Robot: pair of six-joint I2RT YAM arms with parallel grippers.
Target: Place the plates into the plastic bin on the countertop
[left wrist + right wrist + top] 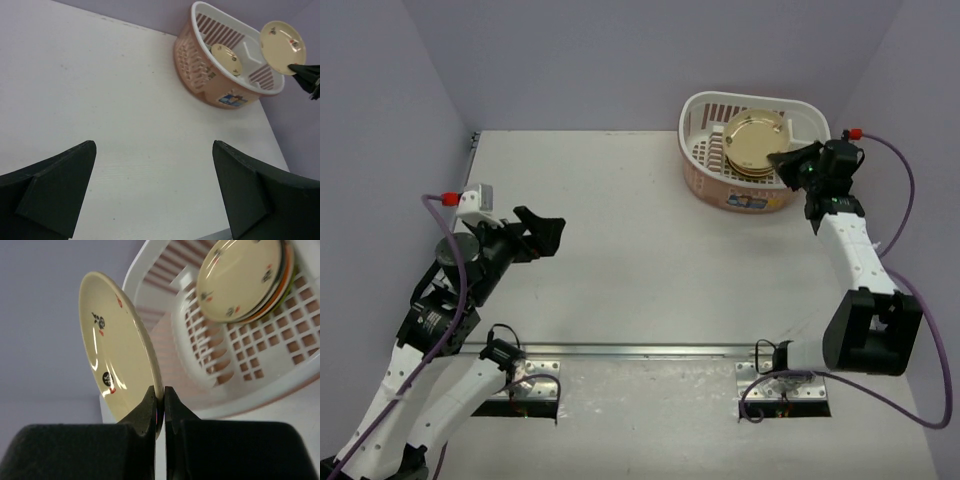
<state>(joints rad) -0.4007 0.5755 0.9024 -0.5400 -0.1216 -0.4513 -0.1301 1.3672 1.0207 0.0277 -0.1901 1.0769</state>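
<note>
My right gripper [786, 164] is shut on the rim of a cream floral plate [754, 138], held face-up at a tilt above the plastic bin [718, 191] at the back right of the countertop [640, 260]. The right wrist view shows the pinched plate [120, 350] between the closed fingers [150, 407], and a stack of plates [240, 280] lying in the bin [200, 345] below it. My left gripper [545, 232] stands open and empty over the left side of the table. From the left wrist, the held plate [282, 40] hangs over the bin [200, 75], with the stack [226, 59] inside.
Purple walls close in the table at the back and both sides. A metal strip [640, 350] runs along the front edge near the arm bases. A purple cable [900, 175] loops off the right wrist.
</note>
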